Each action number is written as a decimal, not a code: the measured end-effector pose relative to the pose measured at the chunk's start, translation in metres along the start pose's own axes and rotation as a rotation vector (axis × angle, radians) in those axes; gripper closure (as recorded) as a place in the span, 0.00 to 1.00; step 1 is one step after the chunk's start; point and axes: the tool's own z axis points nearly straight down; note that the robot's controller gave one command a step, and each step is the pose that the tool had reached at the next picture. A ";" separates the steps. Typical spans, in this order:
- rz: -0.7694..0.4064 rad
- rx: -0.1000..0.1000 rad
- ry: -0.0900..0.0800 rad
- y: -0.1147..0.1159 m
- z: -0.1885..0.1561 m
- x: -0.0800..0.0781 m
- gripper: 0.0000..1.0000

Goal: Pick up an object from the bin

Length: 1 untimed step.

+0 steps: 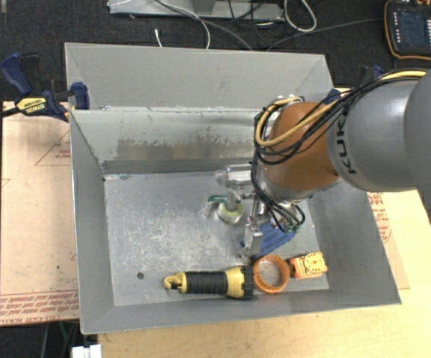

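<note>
The gripper (pixel 251 233) (whether clenched or released I cannot tell) hangs near the grey metal bin's (pixel 148 230) front right, just beside a small blue plastic piece (pixel 275 239) that looks light, stiff and slippery, best pinched across its narrow edges.

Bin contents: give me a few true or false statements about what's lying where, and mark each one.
1. The black and yellow tool lies along the bin's near wall. True.
2. The orange ring rests against the far wall. False: it lies at the near wall, by the tool's yellow end.
3. The gripper is down inside the bin. True.
4. The small orange block lies in the view's left corner. False: it lies just right of the ring.
</note>
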 end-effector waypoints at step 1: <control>0.364 -0.016 0.013 0.077 0.000 -0.079 1.00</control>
